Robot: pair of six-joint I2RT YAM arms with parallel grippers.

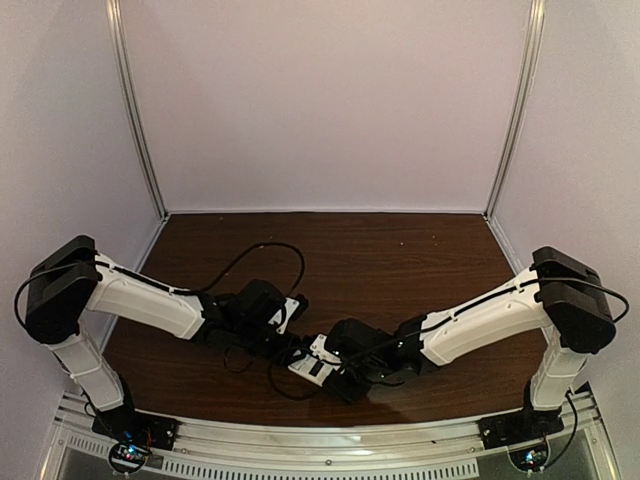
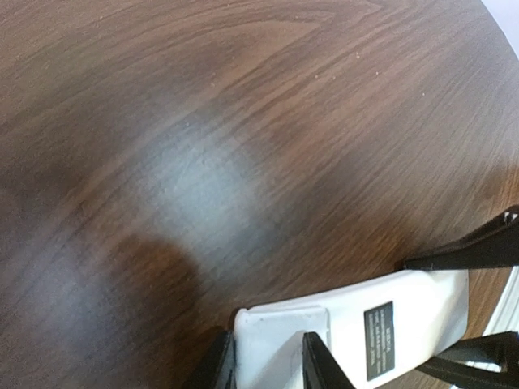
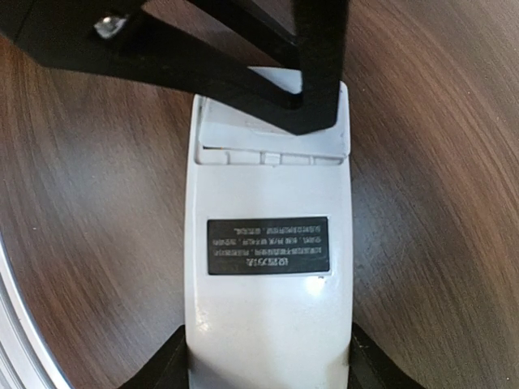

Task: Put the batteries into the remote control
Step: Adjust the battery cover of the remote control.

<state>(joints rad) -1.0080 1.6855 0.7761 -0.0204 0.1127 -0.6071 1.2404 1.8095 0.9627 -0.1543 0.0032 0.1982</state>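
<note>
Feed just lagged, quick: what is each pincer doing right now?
Left pincer: straddles one end of the remote control; grip cannot be told.
Right pincer: closed on the remote control's other end.

- The left arm (image 1: 150, 295) stretches low toward the right; the left gripper (image 2: 268, 366) has its fingers a little apart over one end of the remote control (image 3: 268, 243), hold unclear.
- The right arm (image 1: 480, 320) stretches low toward the left; the right gripper (image 3: 268, 369) pinches the remote control's long sides.

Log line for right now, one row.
remote control: back up | right gripper: shut on its label end | left gripper: fingers at recess end, grip unclear | batteries: not visible
</note>
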